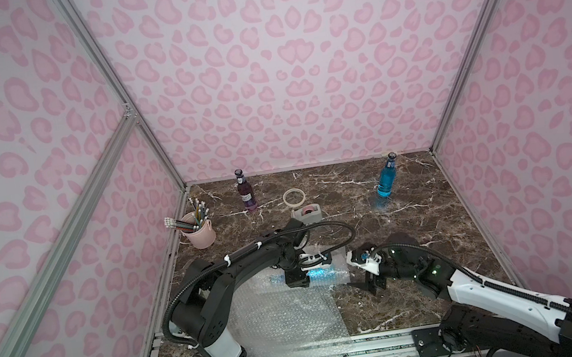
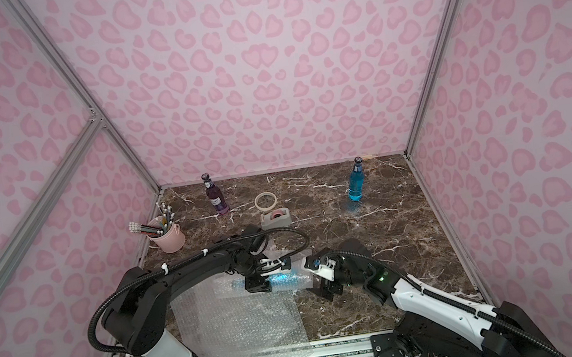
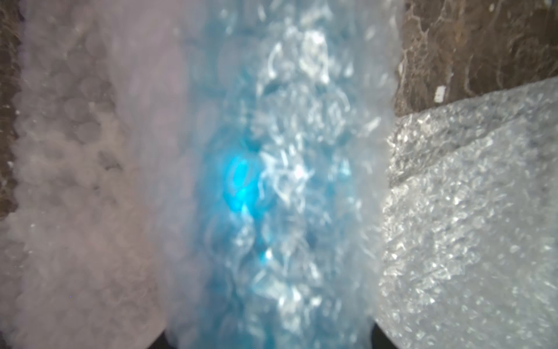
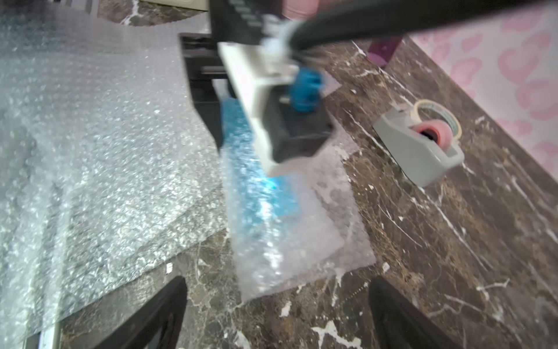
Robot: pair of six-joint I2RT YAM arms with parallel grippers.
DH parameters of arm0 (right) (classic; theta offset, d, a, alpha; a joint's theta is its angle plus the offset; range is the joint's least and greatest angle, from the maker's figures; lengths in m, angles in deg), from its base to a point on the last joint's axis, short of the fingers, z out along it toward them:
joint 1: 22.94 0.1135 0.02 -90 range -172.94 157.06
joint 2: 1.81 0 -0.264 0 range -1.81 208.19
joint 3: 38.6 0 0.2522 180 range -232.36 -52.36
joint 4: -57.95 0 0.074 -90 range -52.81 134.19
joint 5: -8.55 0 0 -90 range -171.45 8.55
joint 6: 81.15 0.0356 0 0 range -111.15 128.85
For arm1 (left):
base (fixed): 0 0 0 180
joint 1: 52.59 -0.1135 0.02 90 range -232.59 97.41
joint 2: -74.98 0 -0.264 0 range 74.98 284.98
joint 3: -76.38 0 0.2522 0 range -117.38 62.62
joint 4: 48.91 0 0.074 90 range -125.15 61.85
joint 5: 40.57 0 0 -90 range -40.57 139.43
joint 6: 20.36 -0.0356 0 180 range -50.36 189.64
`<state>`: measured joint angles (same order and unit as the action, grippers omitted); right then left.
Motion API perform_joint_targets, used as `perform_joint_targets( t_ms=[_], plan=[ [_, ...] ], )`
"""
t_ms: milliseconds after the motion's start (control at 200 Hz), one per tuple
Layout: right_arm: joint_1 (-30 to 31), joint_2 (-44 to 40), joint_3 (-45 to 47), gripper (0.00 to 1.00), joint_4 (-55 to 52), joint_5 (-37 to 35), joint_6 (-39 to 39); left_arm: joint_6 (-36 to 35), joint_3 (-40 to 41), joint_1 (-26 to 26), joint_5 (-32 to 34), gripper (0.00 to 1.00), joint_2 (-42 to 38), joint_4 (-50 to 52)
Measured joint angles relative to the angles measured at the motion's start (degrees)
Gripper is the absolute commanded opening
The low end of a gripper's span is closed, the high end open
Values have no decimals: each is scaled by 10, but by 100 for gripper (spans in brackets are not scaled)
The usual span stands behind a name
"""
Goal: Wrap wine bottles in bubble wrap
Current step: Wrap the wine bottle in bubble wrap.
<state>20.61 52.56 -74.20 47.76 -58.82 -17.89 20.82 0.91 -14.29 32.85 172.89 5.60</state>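
Bubble wrap sheets (image 1: 288,321) lie flat at near table (image 1: 425,221) edge. Just behind, blue bottle (image 1: 321,274) lies on its side rolled in wrap; left claw (image 1: 297,279) clamped across its middle. Right claw (image 1: 373,285) wide, empty, just off bundle's end. Purple bottle (image 1: 247,192) and second blue bottle (image 1: 385,179) upright at back, well apart, bare. Tape roll (image 1: 293,197) and tape dispenser (image 1: 306,213) sit between them.

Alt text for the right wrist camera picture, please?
A blue bottle rolled in bubble wrap lies on a marble table, gripped by the left gripper. The right gripper stands open near it; spare sheets and a grey tape dispenser lie alongside.
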Motion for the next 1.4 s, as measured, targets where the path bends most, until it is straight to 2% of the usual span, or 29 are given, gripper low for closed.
perform_joint_targets(
  t_ms=[105, 210, 370, 430, 615, 980, 1095, 1225, 1400],
  plan=[
    [81, -5, 31, 96, 47, -80, -24, 7, -28, -5, -31, 44, 25, 32],
    [149, 32, 45, 95, 99, -145, -61, 13, -53, -9, -57, 45, 52, 64],
    [190, 136, 13, 93, 168, -235, -125, 24, -84, -11, -75, 46, 85, 100],
    [199, 174, -7, 92, 193, -248, -147, 28, -89, -11, -78, 46, 92, 106],
    [202, 258, -44, 90, 228, -272, -191, 38, -94, -11, -88, 48, 101, 118],
    [176, 345, -95, 86, 230, -255, -222, 62, -108, -12, -88, 49, 119, 107],
    [167, 345, -94, 86, 220, -241, -232, 69, -108, -12, -87, 50, 120, 98],
    [148, 329, -82, 86, 164, -260, -226, 57, -108, -11, -96, 50, 121, 111],
    [144, 301, -58, 88, 155, -281, -223, 49, -108, -12, -102, 50, 123, 122]
  ],
)
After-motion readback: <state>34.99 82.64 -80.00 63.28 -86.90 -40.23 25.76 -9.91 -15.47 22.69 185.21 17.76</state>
